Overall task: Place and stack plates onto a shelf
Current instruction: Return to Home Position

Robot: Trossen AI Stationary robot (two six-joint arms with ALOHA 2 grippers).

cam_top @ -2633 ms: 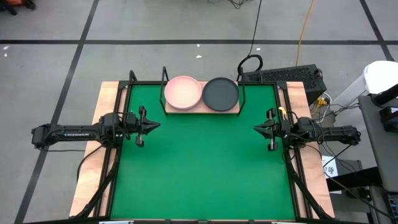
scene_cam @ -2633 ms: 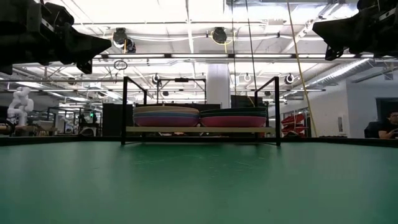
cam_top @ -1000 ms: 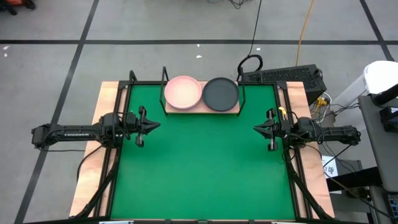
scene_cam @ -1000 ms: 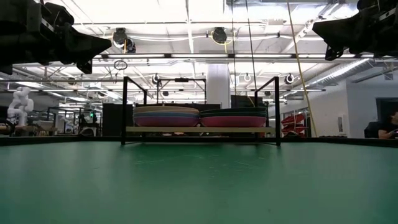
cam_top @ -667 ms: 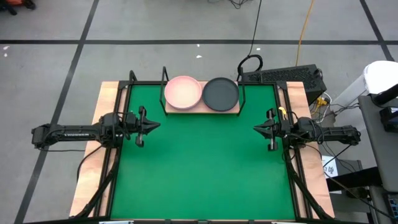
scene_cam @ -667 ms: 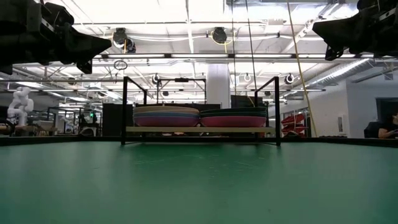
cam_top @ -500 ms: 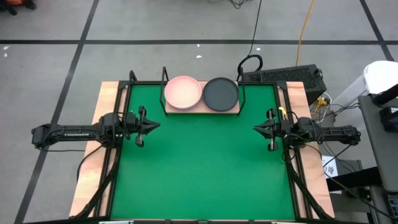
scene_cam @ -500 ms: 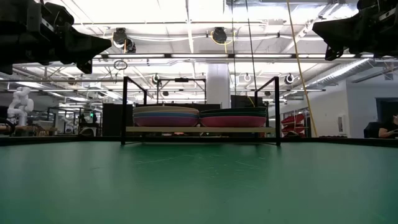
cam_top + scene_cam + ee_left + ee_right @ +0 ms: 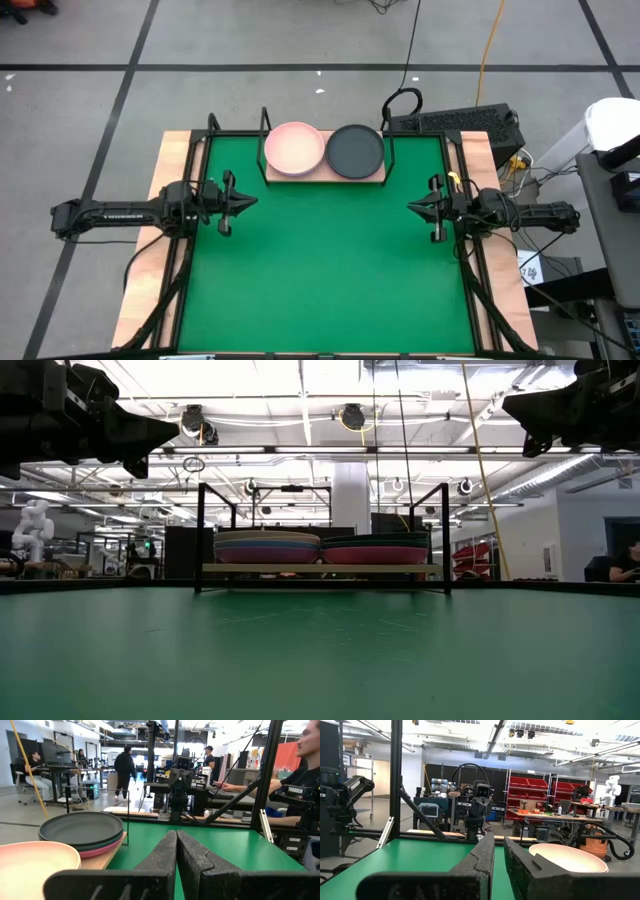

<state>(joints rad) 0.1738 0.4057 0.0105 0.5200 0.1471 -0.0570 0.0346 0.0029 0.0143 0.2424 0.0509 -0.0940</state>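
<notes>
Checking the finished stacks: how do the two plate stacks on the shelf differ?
The left stack is topped by a light pink plate; the right stack by a dark grey one. In the low view, the left shows blue and purple layers, the right mostly magenta. Both sit side by side on the shelf, about equally tall.

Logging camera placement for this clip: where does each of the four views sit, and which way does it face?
High: overhead, straight down on the green mat, both arms.
Low: mat height, facing the shelf; arms overhead.
Left wrist: past the shut left gripper toward the right arm, beside the dark grey plate.
Right wrist: past the shut right gripper toward the left arm, beside the light pink plate.
All four show the plates.
</notes>
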